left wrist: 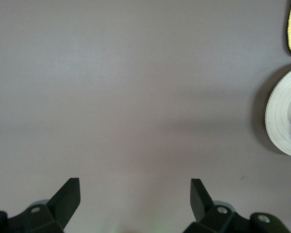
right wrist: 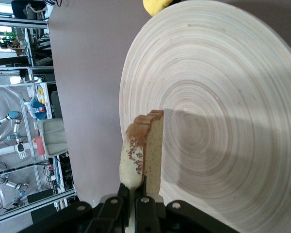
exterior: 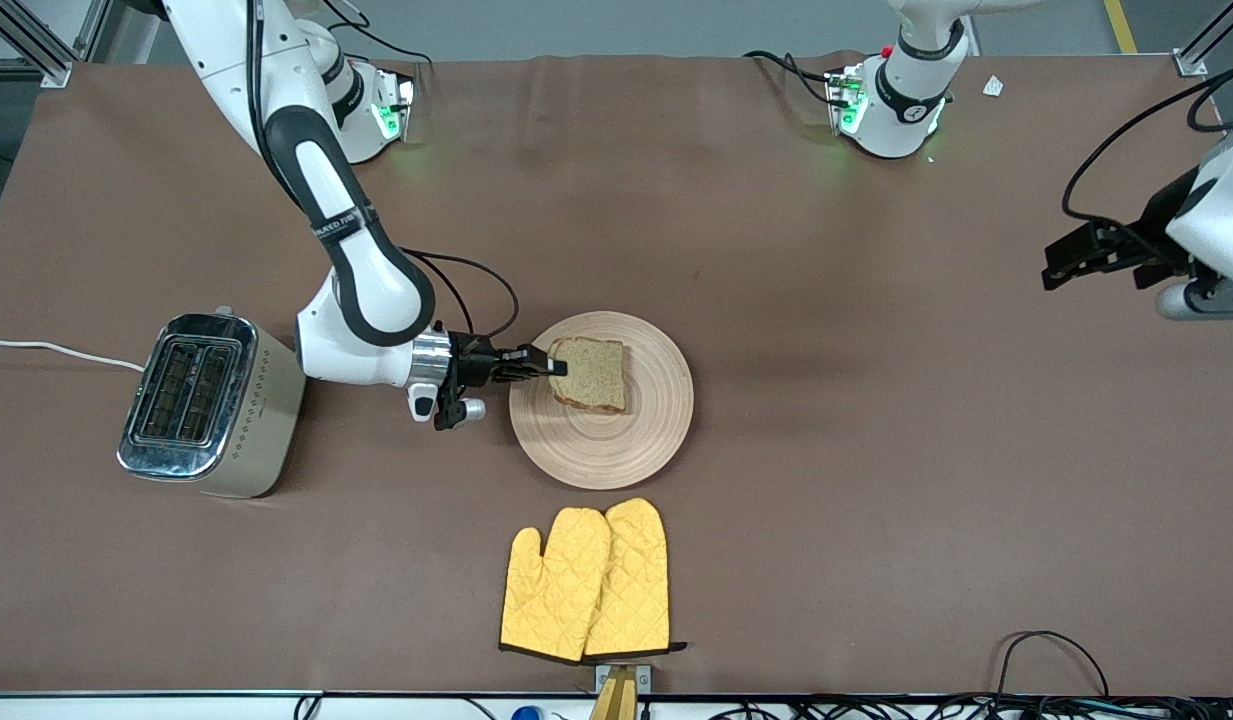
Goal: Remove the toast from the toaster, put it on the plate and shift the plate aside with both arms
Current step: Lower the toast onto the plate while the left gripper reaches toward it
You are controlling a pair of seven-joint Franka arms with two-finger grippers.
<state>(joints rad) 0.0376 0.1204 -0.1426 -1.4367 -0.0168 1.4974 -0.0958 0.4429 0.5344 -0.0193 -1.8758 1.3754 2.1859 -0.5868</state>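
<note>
Pinching toast (exterior: 590, 374) over plate (exterior: 636, 445), right pincer (exterior: 556, 366), mitts (exterior: 586, 580) nearby

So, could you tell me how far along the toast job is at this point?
Done: the toast is out of the toaster, whose slots show no bread. In hand: the right gripper is shut on the slice's edge, holding it over the plate, not yet released. Left: let go, then shift the plate aside with both arms; the left gripper moves open over bare table at the left arm's end.
</note>
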